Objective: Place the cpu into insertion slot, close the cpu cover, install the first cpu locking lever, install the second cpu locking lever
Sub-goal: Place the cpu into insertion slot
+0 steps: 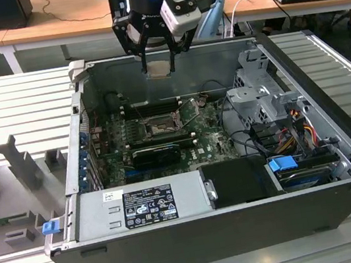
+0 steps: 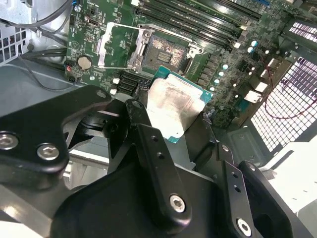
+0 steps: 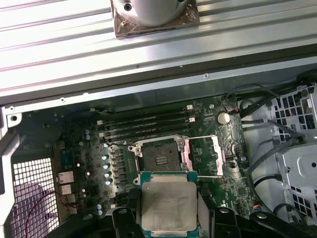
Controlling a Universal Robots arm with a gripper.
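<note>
Cpu [image 3: 168, 206], small flat square chip, pale silver metal top on a green rim: clamped at two opposite edges by the black claw [image 3: 169, 220]. The metal face is up but tilted, and the square outline shows no long axis. Its near edge is cut off in the first wrist view, and its flanks are hidden behind the fingers [image 3: 123, 222]. It hangs over the open dark-grey computer case [image 1: 245, 234], well apart from the square black insertion slot [image 3: 161, 158]. The silvery cpu cover [image 3: 202, 154] is swung open beside the slot.

The cpu [image 3: 168, 206] has a dull, scuffed metal top; the cpu cover [image 3: 220, 157] is shiny metal.
</note>
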